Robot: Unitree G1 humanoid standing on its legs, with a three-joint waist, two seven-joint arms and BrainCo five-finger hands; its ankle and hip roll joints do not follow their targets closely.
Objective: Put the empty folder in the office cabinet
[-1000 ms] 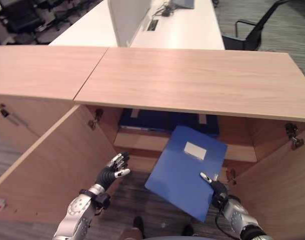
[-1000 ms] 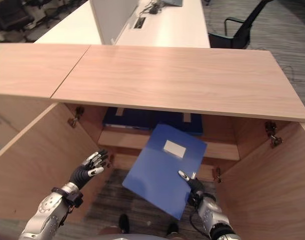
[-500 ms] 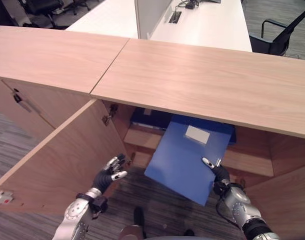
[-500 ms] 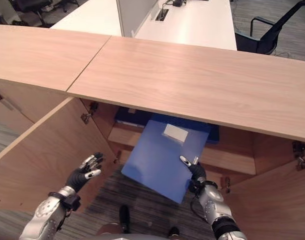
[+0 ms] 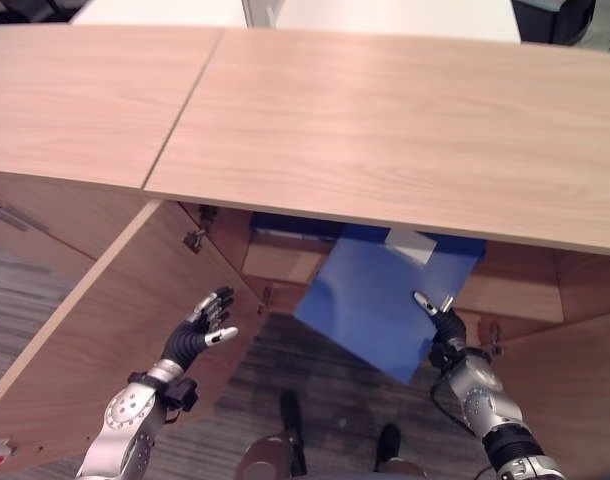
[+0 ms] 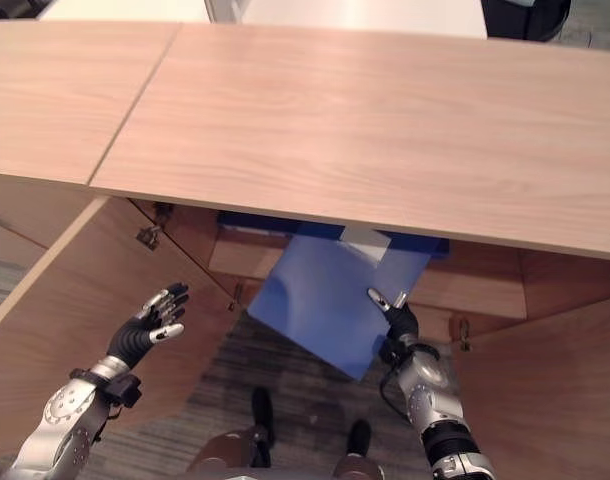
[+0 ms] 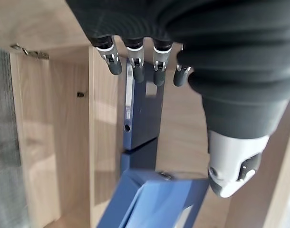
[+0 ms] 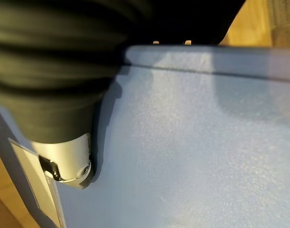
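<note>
The right hand (image 5: 447,330) is gripping the blue folder (image 5: 380,305) at its near right edge, thumb lying on the top face with the fingers wrapped out of sight beneath it. The folder is hanging tilted in the open front of the cabinet (image 5: 385,130), its far end just passing under the top panel and above the shelf (image 5: 285,262), its near corner dropping toward the floor. The left hand (image 5: 197,328) is hovering beside the open left door (image 5: 105,330), fingers straight and loosely spread, touching nothing.

The grip looks to be on one edge only, so the folder could be twisting or slipping free as it is being pushed in. Its leading corner might also be catching on the dark blue folders (image 7: 141,107) already lying flat on the shelf, or on the shelf lip.

The folder is plain, flat and stiff-looking, matte blue, with a white label (image 5: 410,243) near its far end.
</note>
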